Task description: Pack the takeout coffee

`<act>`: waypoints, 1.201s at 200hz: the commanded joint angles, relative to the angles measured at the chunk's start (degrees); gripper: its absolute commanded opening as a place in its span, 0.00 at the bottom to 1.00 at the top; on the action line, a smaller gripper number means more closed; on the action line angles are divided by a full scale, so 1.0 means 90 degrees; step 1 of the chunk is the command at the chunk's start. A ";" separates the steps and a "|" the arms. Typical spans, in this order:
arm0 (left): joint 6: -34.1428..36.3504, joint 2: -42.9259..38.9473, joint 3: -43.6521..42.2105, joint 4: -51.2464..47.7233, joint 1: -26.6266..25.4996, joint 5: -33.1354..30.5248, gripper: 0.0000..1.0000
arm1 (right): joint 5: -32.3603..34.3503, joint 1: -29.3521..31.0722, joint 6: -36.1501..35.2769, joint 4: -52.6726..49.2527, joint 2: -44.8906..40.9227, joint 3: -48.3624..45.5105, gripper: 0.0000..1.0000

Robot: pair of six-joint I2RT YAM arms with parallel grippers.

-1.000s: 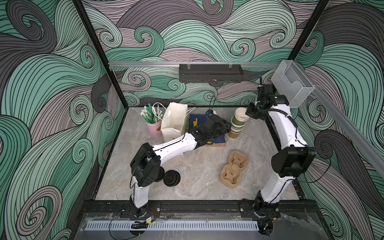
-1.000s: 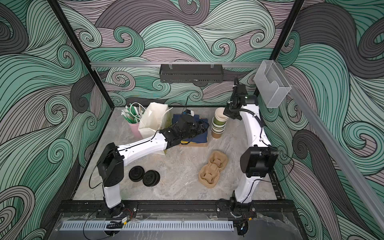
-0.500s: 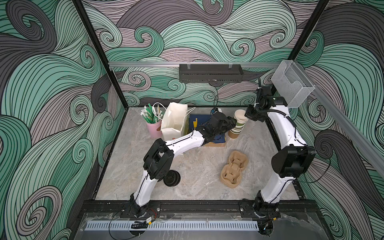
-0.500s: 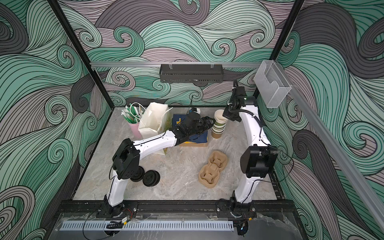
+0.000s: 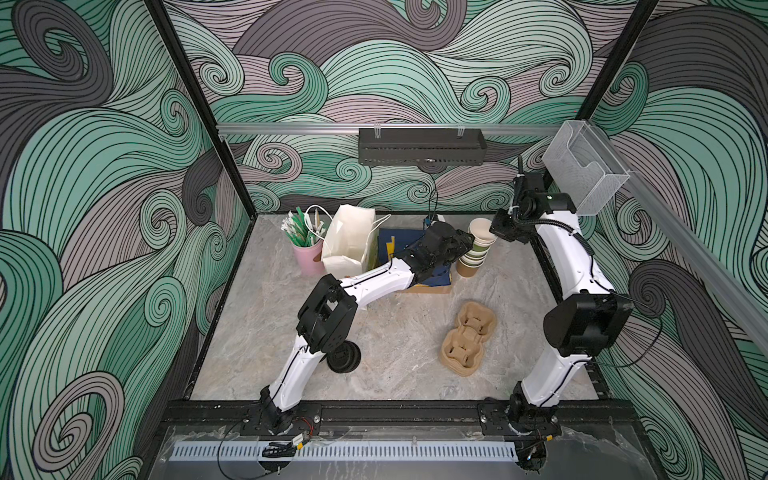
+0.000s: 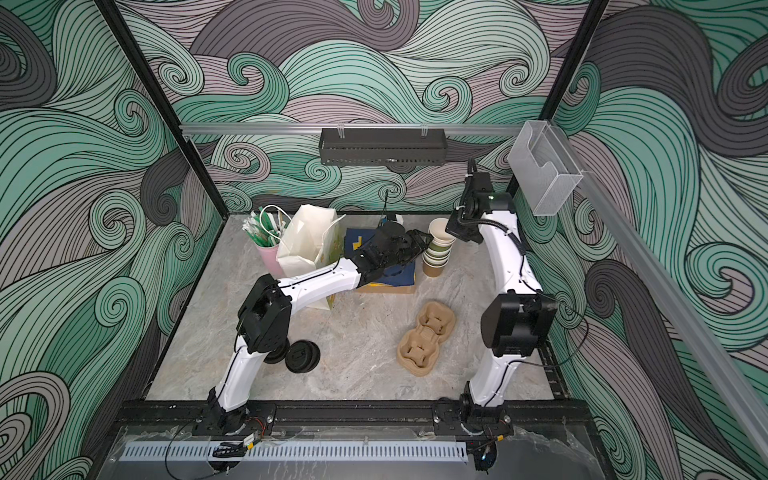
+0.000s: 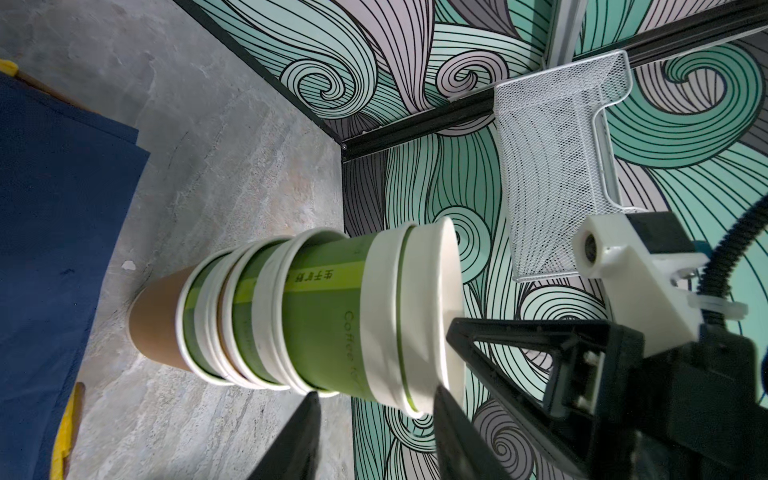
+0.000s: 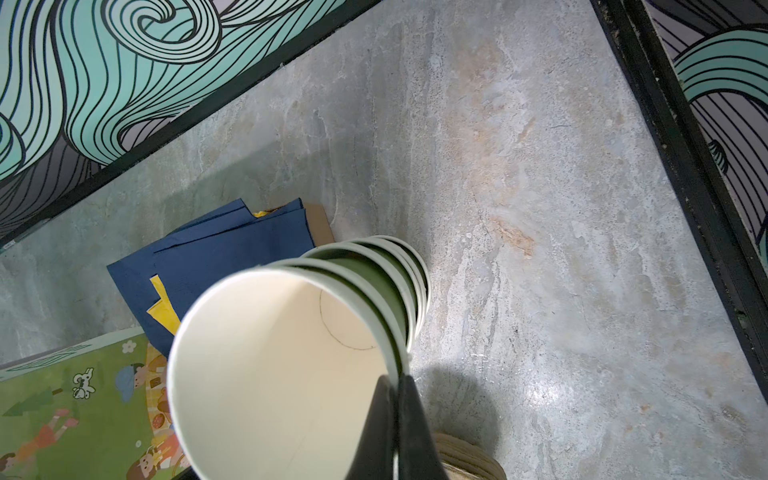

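No lidded takeout coffee shows in any view. A stack of lidless olive-green and brown cups (image 5: 473,257) (image 6: 436,257) (image 7: 291,324) (image 8: 270,353) stands at the back right. My right gripper (image 5: 493,233) (image 6: 451,232) (image 8: 395,380) is shut on the rim of the top cup, one finger inside and one outside. My left gripper (image 5: 467,243) (image 6: 424,241) (image 7: 376,392) has reached across to the stack's left side. It is turned sideways and open. Its two fingers are spaced along the stack's height beside the upper cups, and one fingertip (image 7: 442,401) sits at the top cup's rim.
A pulp cup carrier (image 5: 467,340) (image 6: 426,340) lies in front of the stack. Loose black lids (image 5: 344,357) (image 6: 302,358) lie by the left arm's base. A white paper bag (image 5: 349,245), a pink cup of straws (image 5: 307,249) and blue folded cloth (image 5: 399,245) stand at the back.
My left arm has swung right from over the blue cloth to the cup stack, and its jaws have narrowed. The right gripper has stayed on the top cup's rim.
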 commanded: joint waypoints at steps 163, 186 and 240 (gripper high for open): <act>-0.0156 0.0549 0.0710 -0.0953 0.0067 0.0019 0.35 | -0.0144 -0.0020 0.0219 0.0018 -0.0566 0.0168 0.00; -0.0104 0.0576 0.0780 -0.1133 0.0066 -0.0033 0.35 | -0.0079 -0.0019 0.0217 0.0018 -0.0634 0.0199 0.00; 0.0060 0.0558 0.0876 -0.1070 0.0067 -0.0064 0.38 | -0.0047 -0.0023 0.0189 -0.0064 -0.0762 0.0386 0.00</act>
